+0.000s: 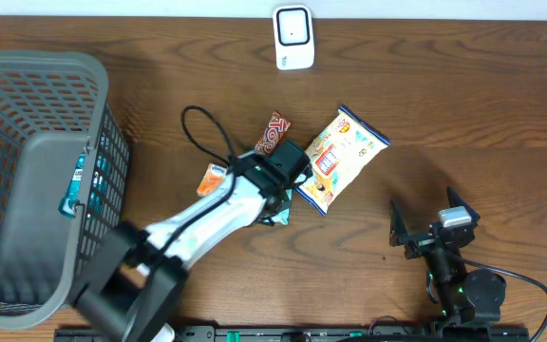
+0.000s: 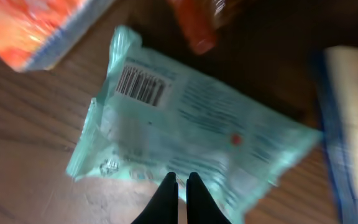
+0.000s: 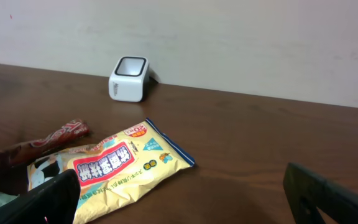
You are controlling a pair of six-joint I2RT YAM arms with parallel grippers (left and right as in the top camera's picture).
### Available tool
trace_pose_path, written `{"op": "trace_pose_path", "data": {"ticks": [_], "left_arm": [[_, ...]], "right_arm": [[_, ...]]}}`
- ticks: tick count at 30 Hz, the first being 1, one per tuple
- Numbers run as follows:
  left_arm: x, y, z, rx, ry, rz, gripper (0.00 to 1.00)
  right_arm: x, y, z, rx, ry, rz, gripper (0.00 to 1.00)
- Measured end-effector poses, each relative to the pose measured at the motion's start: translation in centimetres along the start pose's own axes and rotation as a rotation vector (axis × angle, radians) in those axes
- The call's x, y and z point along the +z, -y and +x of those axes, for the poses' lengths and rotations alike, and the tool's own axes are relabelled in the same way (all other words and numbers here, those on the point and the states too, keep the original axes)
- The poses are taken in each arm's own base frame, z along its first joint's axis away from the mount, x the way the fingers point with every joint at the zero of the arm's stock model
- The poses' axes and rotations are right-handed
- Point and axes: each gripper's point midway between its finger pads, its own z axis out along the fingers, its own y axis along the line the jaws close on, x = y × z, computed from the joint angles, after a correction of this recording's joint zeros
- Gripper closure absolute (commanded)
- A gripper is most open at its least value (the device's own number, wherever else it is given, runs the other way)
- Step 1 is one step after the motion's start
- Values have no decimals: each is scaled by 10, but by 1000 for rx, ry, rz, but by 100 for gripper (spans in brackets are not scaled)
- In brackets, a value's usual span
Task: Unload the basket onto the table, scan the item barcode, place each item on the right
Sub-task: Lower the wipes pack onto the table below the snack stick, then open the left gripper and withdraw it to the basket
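Bare table [image 1: 482, 104] is open all along the right side, from my right gripper [image 1: 428, 223] to the far edge. There is also free wood between the yellow snack bag [image 1: 342, 157] and the scanner [image 1: 293, 38]. The middle is crowded: the bag, a red wrapper [image 1: 273, 135], an orange packet [image 1: 213, 178] and a teal packet [image 2: 191, 130] crowd around my left gripper [image 2: 182, 183]. A tall basket [image 1: 36, 180] walls off the left, close beside my left arm [image 1: 198, 223].
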Motion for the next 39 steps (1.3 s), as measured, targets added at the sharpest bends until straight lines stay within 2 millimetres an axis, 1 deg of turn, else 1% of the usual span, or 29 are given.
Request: {"op": "trace_pose_path", "data": {"ticks": [3, 8, 10, 13, 14, 15, 16, 17, 18, 19, 20, 22, 23, 25, 27, 29, 30, 31, 33, 35, 38, 39], "left_arm": [[16, -6, 5, 1, -25, -51, 92], [17, -10, 5, -2, -28, -78, 93], [16, -21, 4, -6, -23, -128, 93], [10, -54, 5, -4, -18, -266, 92], [6, -62, 3, -2, -12, -302, 87], [1, -66, 1, 4, -3, -319, 70], [-6, -67, -3, 14, 11, -323, 46], [-16, -62, -10, 19, 38, -301, 29], [-26, -54, -17, 26, 64, -263, 17], [-41, -44, -26, 37, 101, -210, 6], [-63, -30, -38, 53, 147, -136, 2], [-108, -9, -57, 87, 235, -5, 1], [-132, -2, -66, 104, 281, 53, 0], [-176, 4, -80, 132, 363, 151, 2], [-214, 0, -94, 147, 439, 220, 2], [-246, -19, -114, 122, 517, 254, 2], [-256, -31, -124, 100, 548, 255, 2], [-266, -49, -136, 61, 586, 243, 2], [-279, -89, -157, -30, 654, 182, 2], [-289, -139, -175, -145, 715, 84, 2], [-300, -205, -189, -309, 774, -48, 2], [-302, -221, -191, -349, 786, -84, 2]], "right_arm": [[0, 0, 0, 0, 0, 0, 1], [0, 0, 0, 0, 0, 0, 1], [0, 0, 0, 0, 0, 0, 1], [0, 0, 0, 0, 0, 0, 1], [0, 0, 0, 0, 0, 0, 1], [0, 0, 0, 0, 0, 0, 1], [0, 0, 0, 0, 0, 0, 1], [0, 0, 0, 0, 0, 0, 1], [0, 0, 0, 0, 0, 0, 1], [0, 0, 0, 0, 0, 0, 1], [0, 0, 0, 0, 0, 0, 1], [0, 0, 0, 0, 0, 0, 1], [0, 0, 0, 0, 0, 0, 1], [0, 0, 0, 0, 0, 0, 1], [0, 0, 0, 0, 0, 0, 1], [0, 0, 0, 0, 0, 0, 1], [0, 0, 0, 0, 0, 0, 1], [0, 0, 0, 0, 0, 0, 1], [0, 0, 0, 0, 0, 0, 1], [0, 0, 0, 0, 0, 0, 1], [0, 0, 0, 0, 0, 0, 1], [0, 0, 0, 0, 0, 0, 1]]}}
